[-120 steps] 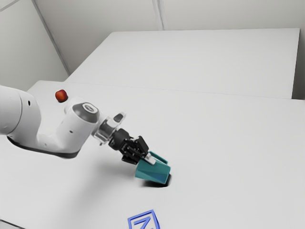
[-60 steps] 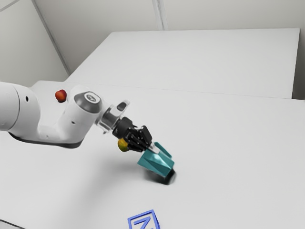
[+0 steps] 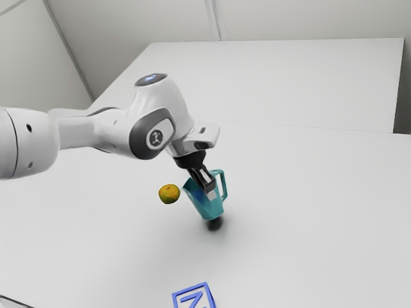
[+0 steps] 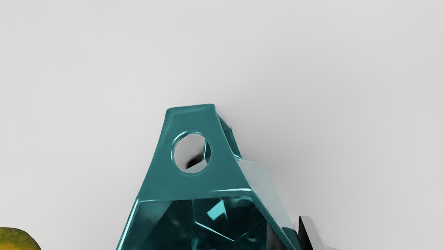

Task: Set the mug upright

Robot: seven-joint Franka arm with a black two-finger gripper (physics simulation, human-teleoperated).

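A teal mug (image 3: 207,206) hangs from the black end effector (image 3: 208,190), tilted, with its mouth up toward the exterior view's left, its base lowest, and its handle (image 3: 224,187) on the exterior view's right. The end effector appears to be pinching the mug's side wall: 1 finger (image 4: 308,233) lies along the outside, and a dark shape inside the mouth is probably finger number 2. Gripping the wall like this likely leaves the base free to meet the table (image 3: 308,192) first. A dark shadow sits just below the base; contact is hard to judge. The mug seems well on its way, but its lean calls for levelling before release, or it could tip. Beside the end effector, toward the exterior view's left, is a yellow-orange fruit (image 3: 169,194); well apart, on the exterior camera's side, lies a blue square frame (image 3: 193,298).
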